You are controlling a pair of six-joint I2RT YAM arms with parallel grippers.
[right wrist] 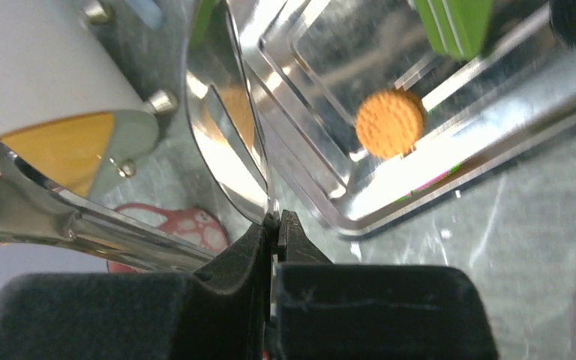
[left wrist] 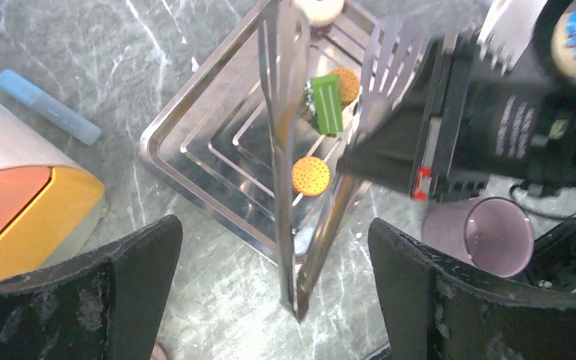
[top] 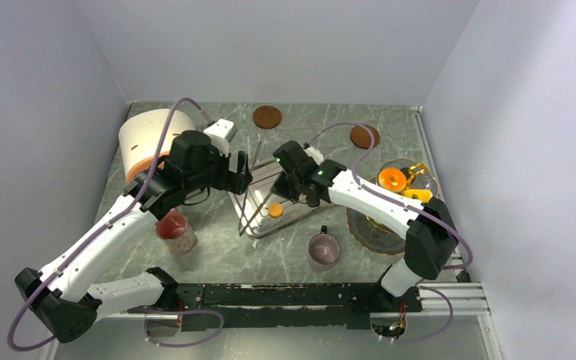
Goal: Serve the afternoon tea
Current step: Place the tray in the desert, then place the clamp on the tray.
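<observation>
We see the right gripper [right wrist: 277, 225] pinched shut on steel tongs [right wrist: 225, 150] beside a steel tray [right wrist: 322, 199]. The left gripper [left wrist: 277, 300] gapes wide, with the tongs' end well clear of its fingers. An orange round treat [left wrist: 311, 175] lies in the tray just beyond the left gripper. The pinkish mug [left wrist: 491, 236] stands to its right, outside the tray.

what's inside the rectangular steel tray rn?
Orange round treat, green treat, second orange treat behind it, cream ring at the far corner. The steel tongs and right gripper cover part of the rectangular steel tray; anything there is hidden.
</observation>
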